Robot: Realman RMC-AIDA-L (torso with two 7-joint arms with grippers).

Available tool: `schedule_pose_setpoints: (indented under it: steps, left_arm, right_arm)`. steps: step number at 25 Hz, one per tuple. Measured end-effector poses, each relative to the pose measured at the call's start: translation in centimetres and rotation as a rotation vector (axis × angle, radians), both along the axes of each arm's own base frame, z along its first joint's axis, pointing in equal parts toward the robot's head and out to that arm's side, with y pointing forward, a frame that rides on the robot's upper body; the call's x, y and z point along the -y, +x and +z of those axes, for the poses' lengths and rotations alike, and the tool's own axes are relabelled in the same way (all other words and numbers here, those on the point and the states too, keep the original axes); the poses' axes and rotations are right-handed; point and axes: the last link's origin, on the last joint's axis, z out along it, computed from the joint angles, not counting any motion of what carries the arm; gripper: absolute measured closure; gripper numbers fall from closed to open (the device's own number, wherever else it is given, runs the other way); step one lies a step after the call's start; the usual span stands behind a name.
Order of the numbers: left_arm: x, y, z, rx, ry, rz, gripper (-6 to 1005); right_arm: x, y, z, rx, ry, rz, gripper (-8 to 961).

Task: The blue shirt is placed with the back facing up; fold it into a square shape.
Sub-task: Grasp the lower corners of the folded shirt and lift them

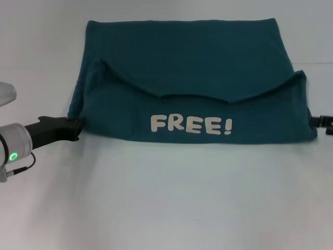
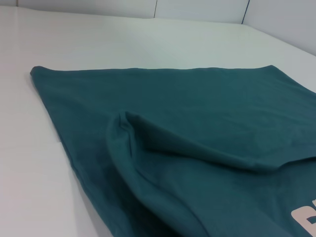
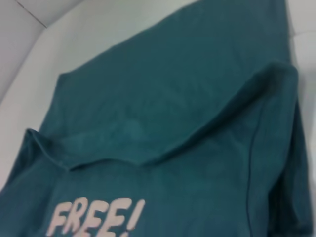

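Observation:
The blue shirt (image 1: 182,67) lies flat on the white table, with its near part folded back over itself. That flap shows white "FREE!" lettering (image 1: 191,125), and its upper edge sags in the middle. My left gripper (image 1: 73,128) sits low at the shirt's near left corner, touching the cloth edge. Only the tip of my right gripper (image 1: 318,122) shows, at the near right corner. The left wrist view shows the shirt (image 2: 197,128) and its raised fold up close. The right wrist view shows the flap (image 3: 163,163) and its lettering.
The white table (image 1: 166,198) spreads wide and bare in front of the shirt. A narrow strip of table runs behind the shirt, and a low white wall (image 2: 197,10) stands at the table's far side.

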Motion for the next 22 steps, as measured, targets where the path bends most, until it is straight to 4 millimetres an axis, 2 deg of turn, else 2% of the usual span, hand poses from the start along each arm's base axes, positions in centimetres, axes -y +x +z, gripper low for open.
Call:
schedule_pose_setpoints:
  steps: [10, 22]
  left_arm:
    - [-0.2, 0.1, 0.1, -0.001, 0.0, -0.003, 977]
    - [-0.4, 0.2, 0.1, -0.006, 0.004, -0.002, 976]
  right_arm:
    - [-0.5, 0.6, -2.0, 0.058, 0.028, -0.036, 210]
    - [-1.8, -0.2, -3.1, 0.086, 0.041, -0.02, 241]
